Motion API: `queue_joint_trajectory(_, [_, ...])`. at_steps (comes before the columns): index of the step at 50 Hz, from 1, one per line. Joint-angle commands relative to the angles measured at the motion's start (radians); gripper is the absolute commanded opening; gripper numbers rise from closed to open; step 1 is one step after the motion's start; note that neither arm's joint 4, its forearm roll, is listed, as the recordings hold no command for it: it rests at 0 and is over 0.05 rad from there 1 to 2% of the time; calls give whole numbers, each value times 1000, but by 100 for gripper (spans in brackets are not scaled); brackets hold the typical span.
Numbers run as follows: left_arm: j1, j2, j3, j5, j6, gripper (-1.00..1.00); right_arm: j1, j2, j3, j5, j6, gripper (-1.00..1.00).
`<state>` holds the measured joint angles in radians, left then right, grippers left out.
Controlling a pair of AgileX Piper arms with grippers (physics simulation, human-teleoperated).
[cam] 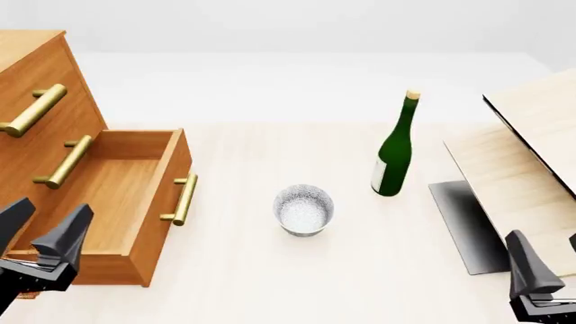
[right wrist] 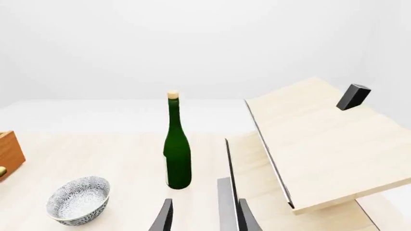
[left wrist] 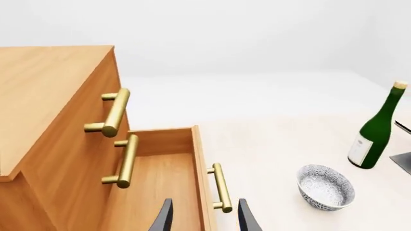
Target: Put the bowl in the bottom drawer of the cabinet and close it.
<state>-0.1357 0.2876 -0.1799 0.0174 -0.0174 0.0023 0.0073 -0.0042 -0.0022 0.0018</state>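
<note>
Both jaws apart and empty: left gripper (cam: pixel 40 233) low by the drawer (cam: pixel 135 196), right gripper (cam: pixel 540 270) near the boards (cam: pixel 531 169). Drawer already pulled out of the cabinet (cam: pixel 36 128). Bowl (cam: pixel 304 209) upright on the counter (cam: pixel 270 283), between drawer and bottle (cam: pixel 394 148). Probably at the pickup step: next, reach to the bowl, clamp its rim, avoid the bottle.

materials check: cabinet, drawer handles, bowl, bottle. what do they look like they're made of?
Cabinet: orange-brown wood, by the visible grain, matte.
Drawer handles: brass-like metal bars, yellow with a slight sheen.
Bowl: probably glazed ceramic, white with a grey speckled pattern.
Bottle: looks like dark green glass, glossy, with a pale label and a cork-coloured top.
It is a render, so these are looks only.
</note>
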Motion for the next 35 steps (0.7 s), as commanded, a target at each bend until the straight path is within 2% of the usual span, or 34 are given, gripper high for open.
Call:
queue_joint_trajectory(1, [-34,98,-69,9,-10,100,0,0,0,0,0,100])
queue_joint_trajectory(14, [-74,149,-130,81,-66,100,0,0,0,0,0,100])
queue_joint_trajectory(35, [-94,204,-233,223,-95,100,0,0,0,0,0,100])
